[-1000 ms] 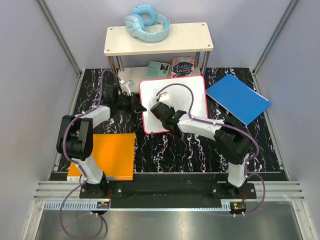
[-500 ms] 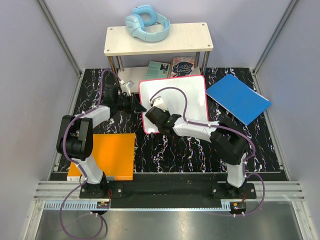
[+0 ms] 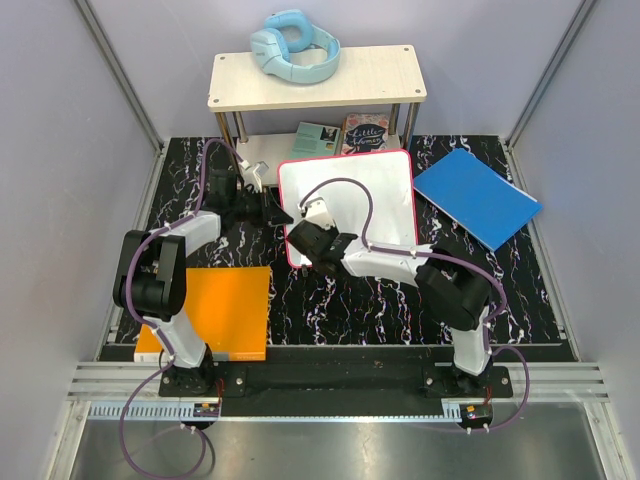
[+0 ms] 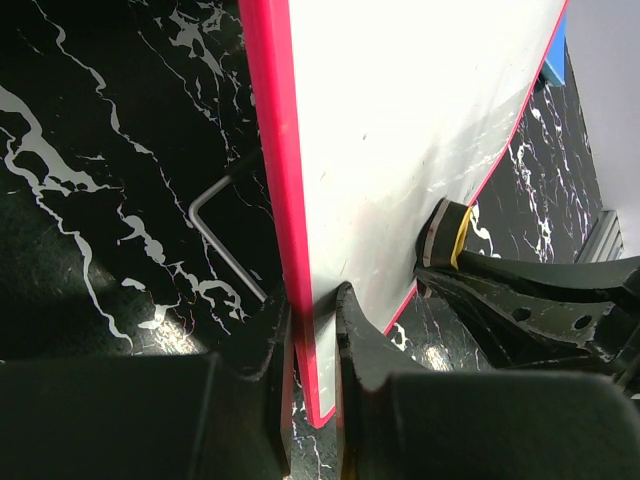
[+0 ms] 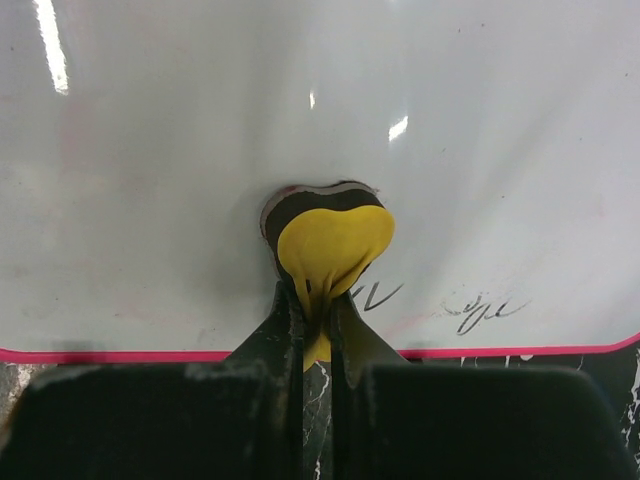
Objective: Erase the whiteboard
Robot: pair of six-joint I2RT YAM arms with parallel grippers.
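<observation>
Pinching the whiteboard [image 3: 360, 195] by its left rim, the left fingers [image 3: 274, 214] clamp tight while it is tilted up off the black marbled surface [image 3: 330, 300]. Right fingers [image 3: 310, 228] squeeze a yellow eraser [image 5: 330, 238], pressed onto the whiteboard near the middle of its front edge; faint scribbles [image 5: 480, 312] sit just beside it.

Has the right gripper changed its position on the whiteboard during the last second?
Yes. The right gripper has slid across the whiteboard, away from the middle and toward the board's front edge.
</observation>
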